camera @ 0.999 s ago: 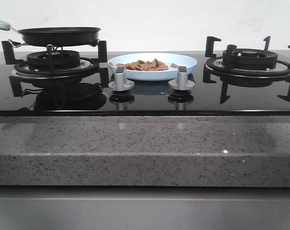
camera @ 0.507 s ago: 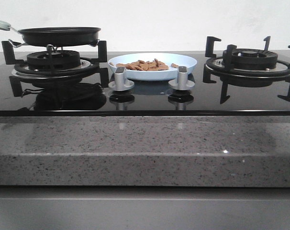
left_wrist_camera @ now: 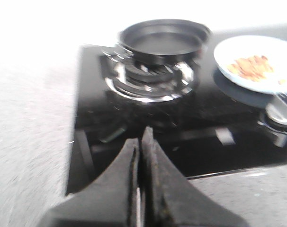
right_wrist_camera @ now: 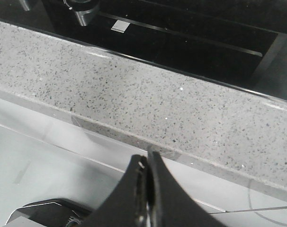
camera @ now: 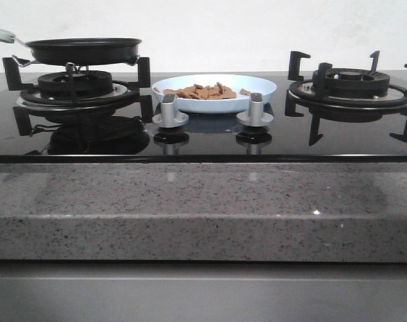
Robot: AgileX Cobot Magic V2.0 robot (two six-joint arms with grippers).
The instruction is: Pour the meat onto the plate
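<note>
The pale blue plate [camera: 214,92] rests on the black glass hob between the two burners, behind the knobs. A heap of reddish-brown meat [camera: 205,91] lies in it; the left wrist view shows the meat [left_wrist_camera: 251,67] on the plate [left_wrist_camera: 228,54] too. The black frying pan [camera: 82,50] sits on the left burner and looks empty [left_wrist_camera: 163,40]. My left gripper [left_wrist_camera: 140,137] is shut with nothing in it, hovering near the hob's front left corner, well short of the pan. My right gripper [right_wrist_camera: 146,158] is shut and empty, near the stone counter's front edge.
Two silver knobs [camera: 169,111] [camera: 255,111] stand in front of the plate. The right burner [camera: 351,84] with its black pan supports is bare. A speckled grey stone counter [camera: 203,201] runs along the front. The pan's pale handle [camera: 1,33] points left.
</note>
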